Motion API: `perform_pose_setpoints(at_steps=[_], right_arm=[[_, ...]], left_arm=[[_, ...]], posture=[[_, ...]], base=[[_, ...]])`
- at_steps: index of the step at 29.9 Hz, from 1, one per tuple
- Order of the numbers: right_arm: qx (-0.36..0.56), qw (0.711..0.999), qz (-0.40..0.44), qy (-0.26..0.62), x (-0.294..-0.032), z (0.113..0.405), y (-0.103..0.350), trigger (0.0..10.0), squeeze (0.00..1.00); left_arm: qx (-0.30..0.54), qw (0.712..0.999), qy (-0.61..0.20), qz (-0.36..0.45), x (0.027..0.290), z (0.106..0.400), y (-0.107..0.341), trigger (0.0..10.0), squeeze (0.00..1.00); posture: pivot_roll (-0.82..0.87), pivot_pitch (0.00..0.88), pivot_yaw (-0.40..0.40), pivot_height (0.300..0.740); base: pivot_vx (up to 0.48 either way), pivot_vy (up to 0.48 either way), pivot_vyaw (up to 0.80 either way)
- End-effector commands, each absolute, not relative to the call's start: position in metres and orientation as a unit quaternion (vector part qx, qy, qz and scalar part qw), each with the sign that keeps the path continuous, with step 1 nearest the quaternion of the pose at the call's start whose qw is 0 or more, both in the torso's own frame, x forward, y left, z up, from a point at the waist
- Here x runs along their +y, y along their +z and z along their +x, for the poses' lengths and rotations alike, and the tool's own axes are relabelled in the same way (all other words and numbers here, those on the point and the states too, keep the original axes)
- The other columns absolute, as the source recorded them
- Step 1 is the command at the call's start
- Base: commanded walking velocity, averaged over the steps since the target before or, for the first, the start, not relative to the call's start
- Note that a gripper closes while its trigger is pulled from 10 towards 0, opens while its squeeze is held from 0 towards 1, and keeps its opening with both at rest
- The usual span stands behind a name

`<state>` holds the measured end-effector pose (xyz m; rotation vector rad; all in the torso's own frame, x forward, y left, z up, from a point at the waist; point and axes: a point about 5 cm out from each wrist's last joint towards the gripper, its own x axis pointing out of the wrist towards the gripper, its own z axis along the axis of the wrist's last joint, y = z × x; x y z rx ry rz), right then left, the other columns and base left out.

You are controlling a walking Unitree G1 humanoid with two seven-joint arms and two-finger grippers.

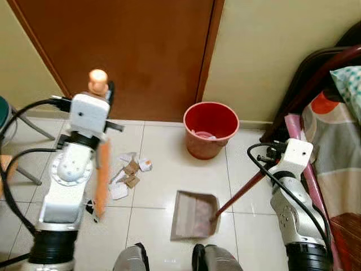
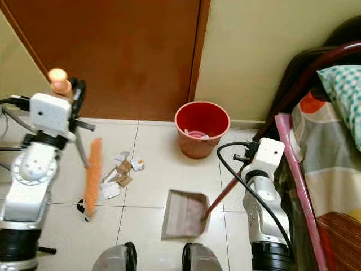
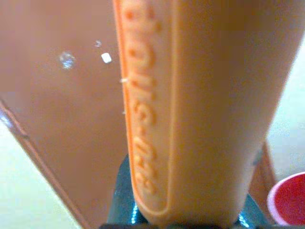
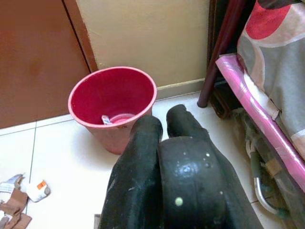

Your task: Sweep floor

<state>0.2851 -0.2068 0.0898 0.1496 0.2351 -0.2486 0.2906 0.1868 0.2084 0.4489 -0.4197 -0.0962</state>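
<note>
Left gripper (image 2: 72,93) clamped on the orange broom (image 2: 92,176), right gripper (image 4: 162,126) closed on the dustpan (image 1: 194,214) handle, litter (image 1: 130,172) lying between them: short low strokes toward the pan should work best.

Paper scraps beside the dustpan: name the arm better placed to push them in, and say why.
Left. The left gripper holds the orange broom, whose head rests just left of the paper scraps. The right gripper holds the dustpan by its handle, right of the scraps.
</note>
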Motion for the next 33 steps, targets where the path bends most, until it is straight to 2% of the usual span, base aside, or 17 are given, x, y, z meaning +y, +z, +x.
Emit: perform_pose_setpoints(at_steps=[1, 6, 10, 17, 21, 26, 32, 33], right_arm=[[0.103, 0.984, 0.078, -0.126, -0.211, 0.287, 0.095, 10.0, 0.0], [0.101, 0.985, 0.072, -0.123, -0.213, 0.289, 0.096, 10.0, 0.0], [0.096, 0.986, 0.06, -0.121, -0.218, 0.293, 0.103, 10.0, 0.0], [0.071, 0.988, 0.059, -0.121, -0.221, 0.302, 0.118, 10.0, 0.0], [0.075, 0.987, 0.066, -0.128, -0.22, 0.302, 0.115, 10.0, 0.0], [0.073, 0.987, 0.07, -0.123, -0.214, 0.306, 0.117, 10.0, 0.0], [0.059, 0.989, 0.075, -0.117, -0.208, 0.313, 0.124, 10.0, 0.0], [0.052, 0.989, 0.079, -0.114, -0.204, 0.318, 0.128, 10.0, 0.0]], left_arm=[[-0.194, 0.947, -0.029, 0.253, 0.207, 0.29, 0.203, 10.0, 0.0], [-0.16, 0.949, -0.011, 0.271, 0.228, 0.295, 0.185, 10.0, 0.0], [-0.146, 0.96, 0.011, 0.24, 0.233, 0.308, 0.177, 10.0, 0.0], [-0.122, 0.963, 0.008, 0.241, 0.234, 0.329, 0.159, 10.0, 0.0], [-0.08, 0.968, -0.012, 0.237, 0.228, 0.343, 0.145, 10.0, 0.0], [-0.079, 0.97, -0.024, 0.229, 0.217, 0.347, 0.142, 10.0, 0.0], [-0.082, 0.973, -0.045, 0.213, 0.198, 0.34, 0.136, 10.0, 0.0], [-0.089, 0.972, -0.064, 0.206, 0.186, 0.333, 0.136, 10.0, 0.0]], posture=[[-0.01, 0.179, -0.041, 0.74], [-0.01, 0.186, -0.051, 0.74], [-0.02, 0.197, -0.056, 0.74], [-0.05, 0.211, -0.032, 0.74], [-0.06, 0.215, -0.029, 0.74], [-0.06, 0.215, -0.029, 0.74], [-0.04, 0.23, -0.008, 0.74], [-0.02, 0.237, 0.0, 0.74]], base=[[0.0, 0.0, 0.0], [0.0, 0.0, 0.0], [0.0, 0.0, 0.0], [0.0, 0.0, 0.0], [0.0, 0.0, 0.0], [0.0, 0.0, 0.0], [0.0, 0.0, 0.0], [0.0, 0.0, 0.0]])
